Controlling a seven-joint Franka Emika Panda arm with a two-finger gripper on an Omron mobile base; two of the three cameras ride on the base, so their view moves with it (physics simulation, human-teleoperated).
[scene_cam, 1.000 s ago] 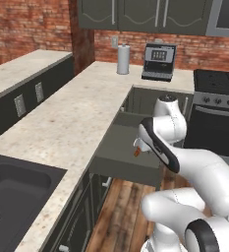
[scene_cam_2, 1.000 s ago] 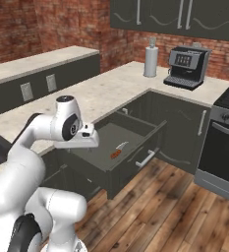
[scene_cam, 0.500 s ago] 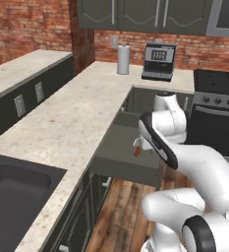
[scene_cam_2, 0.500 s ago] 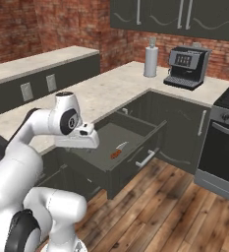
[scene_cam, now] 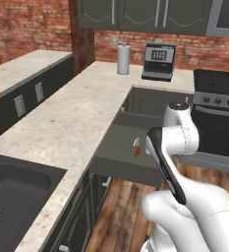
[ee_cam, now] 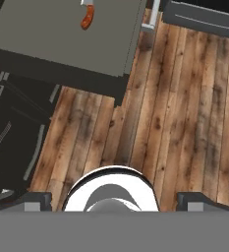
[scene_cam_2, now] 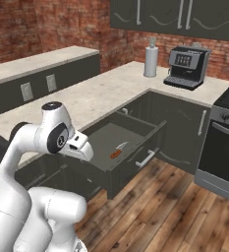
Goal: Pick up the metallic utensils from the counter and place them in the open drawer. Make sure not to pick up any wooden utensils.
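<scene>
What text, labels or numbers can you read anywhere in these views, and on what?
None can be read.
Coffee machine: its front panel carries small light marks, too blurred to read.
Stove: the knobs show no readable markings.
Counter, open drawer and cabinets: no lettering visible.

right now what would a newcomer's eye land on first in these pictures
Probably the open drawer, pulled out over the wooden floor, with one small utensil with an orange-brown handle lying inside. Next, the white arm bent beside the drawer, then the coffee machine on the counter.
</scene>
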